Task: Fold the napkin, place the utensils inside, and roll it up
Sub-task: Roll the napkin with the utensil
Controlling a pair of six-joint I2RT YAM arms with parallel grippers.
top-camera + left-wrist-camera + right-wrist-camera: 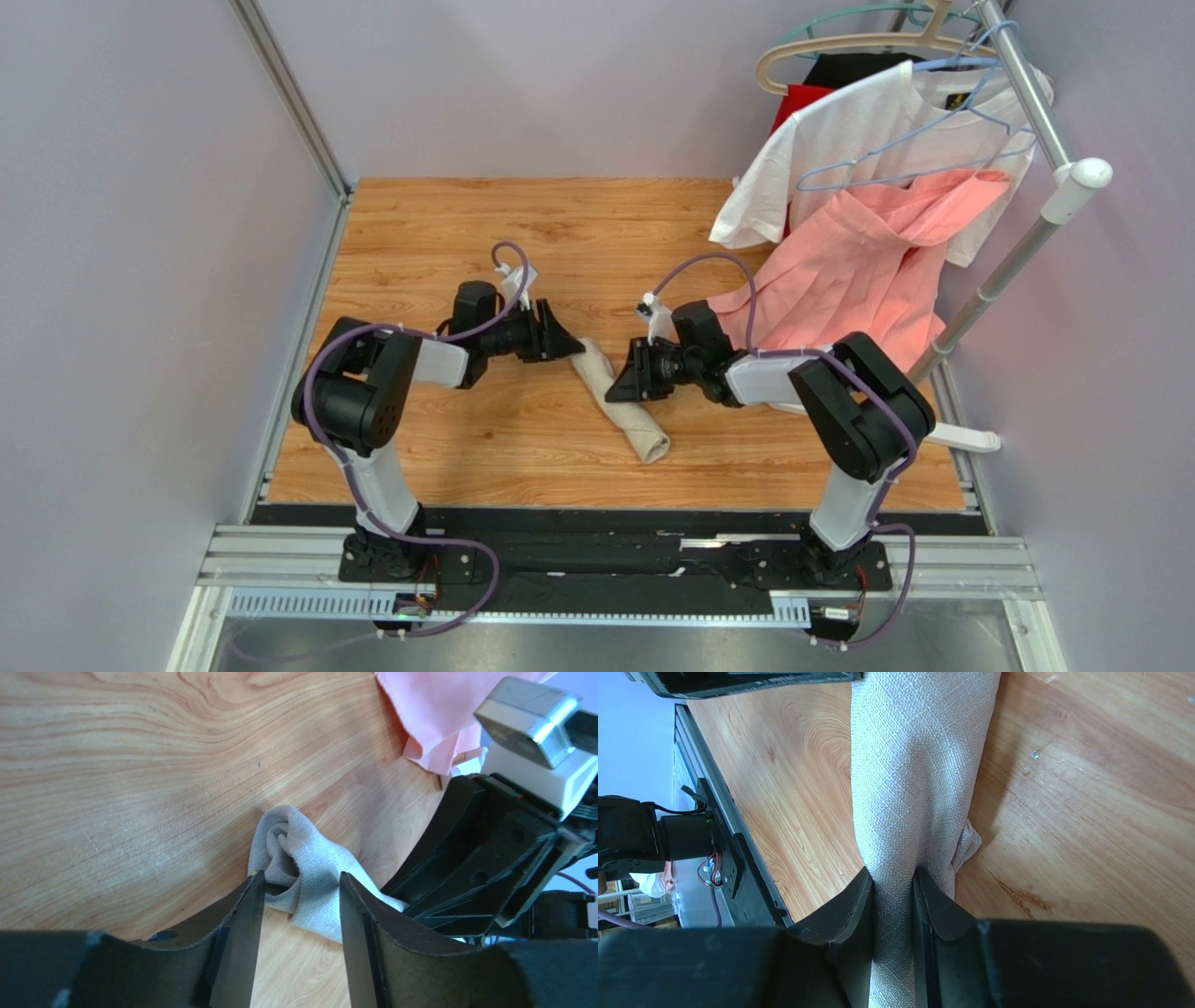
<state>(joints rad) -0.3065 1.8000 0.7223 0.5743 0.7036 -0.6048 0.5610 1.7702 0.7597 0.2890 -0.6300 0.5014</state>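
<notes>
The napkin (627,406) lies rolled into a slim beige tube, slanting across the middle of the wooden table. My right gripper (619,385) is shut on the roll; in the right wrist view its fingers (892,882) pinch the cloth (913,777) from both sides. My left gripper (571,346) is at the roll's far end. In the left wrist view it (300,882) stands open, its jaws straddling the curled end of the napkin (302,861), with a gap still showing. The utensils are out of view.
A white T-shirt (842,140) and a salmon-pink garment (870,266) hang from a rack (1017,252) at the back right, the pink hem draping onto the table behind my right arm. The right gripper's black body (491,861) fills the right of the left wrist view.
</notes>
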